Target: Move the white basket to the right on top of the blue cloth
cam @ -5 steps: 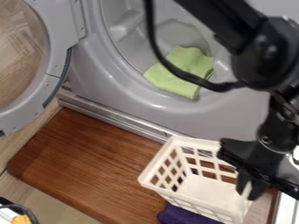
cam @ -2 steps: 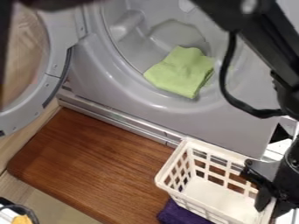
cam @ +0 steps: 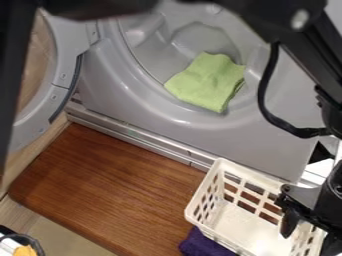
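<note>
Spread apart, the two fingers of the pincer (cam: 308, 234) hang at the lower right, one dark tip inside the white basket (cam: 254, 227) and the other out past its right-hand wall; the gap between them is wide, with part of the basket's wall in it, and nothing looks clamped. Whether either finger touches the plastic, I cannot tell. The black arm (cam: 308, 47) crosses the top edge, slants down to the right, then bends at the right edge so that its wrist (cam: 332, 195) points downward over the basket. A black cable (cam: 264, 95) droops in a loose curve beside it.

The basket stands at the right end of the surface (cam: 100, 185), its open top facing up. It is moulded plastic, its walls a lattice of squarish holes under a smooth rim with rounded corners, its floor pale and solid. Dark blue-purple cloth (cam: 204, 245), soft and crumpled, pokes out by its lower left side; how much lies beneath is hidden.

The surface is reddish-brown wood with fine straight grain and a rounded corner. Behind it stands a glossy grey machine (cam: 160, 117), its door (cam: 65, 75) swung open at the left, a ribbed metal strip (cam: 143, 138) along its foot. A lime-green cloth (cam: 207, 82), fuzzy and folded, rests in its round opening
</note>
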